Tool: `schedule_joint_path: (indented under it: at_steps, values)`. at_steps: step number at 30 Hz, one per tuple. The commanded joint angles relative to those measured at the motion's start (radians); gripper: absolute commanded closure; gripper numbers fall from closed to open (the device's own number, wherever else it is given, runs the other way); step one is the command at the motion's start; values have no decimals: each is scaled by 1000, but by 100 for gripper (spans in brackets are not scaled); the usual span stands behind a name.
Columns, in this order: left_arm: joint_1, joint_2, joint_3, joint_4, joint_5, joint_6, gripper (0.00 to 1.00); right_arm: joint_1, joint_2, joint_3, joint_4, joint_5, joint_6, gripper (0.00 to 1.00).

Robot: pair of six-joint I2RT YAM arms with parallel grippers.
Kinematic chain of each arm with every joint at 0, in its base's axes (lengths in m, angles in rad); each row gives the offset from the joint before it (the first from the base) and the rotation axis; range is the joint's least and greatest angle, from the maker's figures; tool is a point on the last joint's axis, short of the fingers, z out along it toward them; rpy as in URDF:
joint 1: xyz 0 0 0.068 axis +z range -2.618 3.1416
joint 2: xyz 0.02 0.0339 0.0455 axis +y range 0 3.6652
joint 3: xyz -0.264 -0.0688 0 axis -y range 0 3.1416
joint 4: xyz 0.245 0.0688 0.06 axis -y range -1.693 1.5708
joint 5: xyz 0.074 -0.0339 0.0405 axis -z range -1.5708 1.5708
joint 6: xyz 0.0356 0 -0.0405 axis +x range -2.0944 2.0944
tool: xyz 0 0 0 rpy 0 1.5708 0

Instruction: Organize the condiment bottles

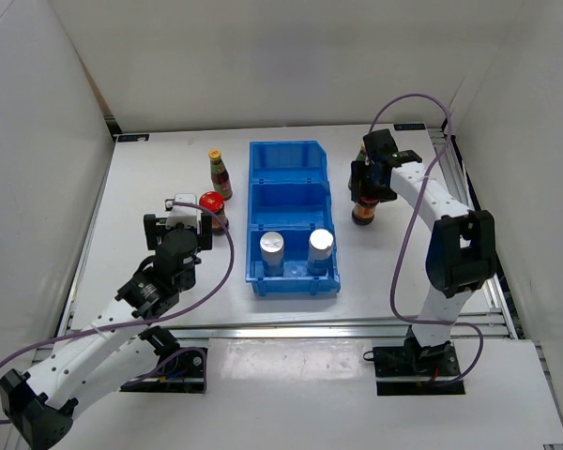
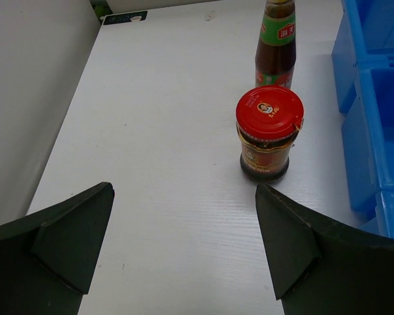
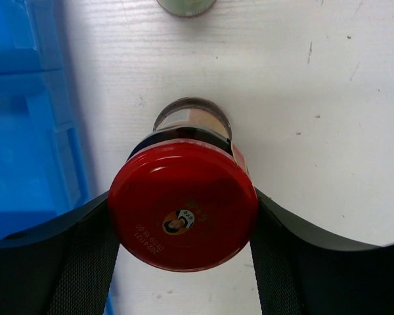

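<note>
Your right claw (image 3: 182, 226) is clamping a red-lidded jar (image 3: 184, 197) by its lid, just right of the blue bin (image 1: 253, 216); your left claw (image 2: 184, 197) is gaping apart, facing the second jar (image 2: 269, 131), standing on the surface (image 2: 151, 131) beside a slim bottle (image 2: 276, 49).

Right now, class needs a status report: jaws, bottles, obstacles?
Left gripper jaws open, short of left red-lidded jar. Right gripper jaws shut on right red-lidded jar. Silver cylinders in near compartment of bin. Yellow-capped bottle close behind left red-lidded jar.
</note>
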State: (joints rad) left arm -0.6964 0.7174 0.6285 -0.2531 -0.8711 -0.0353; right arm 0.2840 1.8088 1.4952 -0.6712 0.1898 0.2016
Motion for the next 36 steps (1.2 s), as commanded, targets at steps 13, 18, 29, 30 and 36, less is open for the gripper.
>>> schedule_joint_path:
  at_steps: [13, 18, 29, 30, 36]
  values:
    - [3, 34, -15, 26, 30, -18, 0, 210, -177, 303, -93, 63, -11, 100]
    - [3, 34, -15, 26, 30, -18, 0, 257, -105, 323, -82, 10, 1, 100]
    - [3, 34, -15, 35, 30, -18, 0, 314, 6, 248, 1, -20, -8, 100]
    - [3, 34, -15, 35, 30, -18, 0, 314, 24, 247, 1, -20, -8, 100]
    - [3, 34, -15, 35, 40, -18, 0, 314, 116, 257, 22, -20, -39, 95]
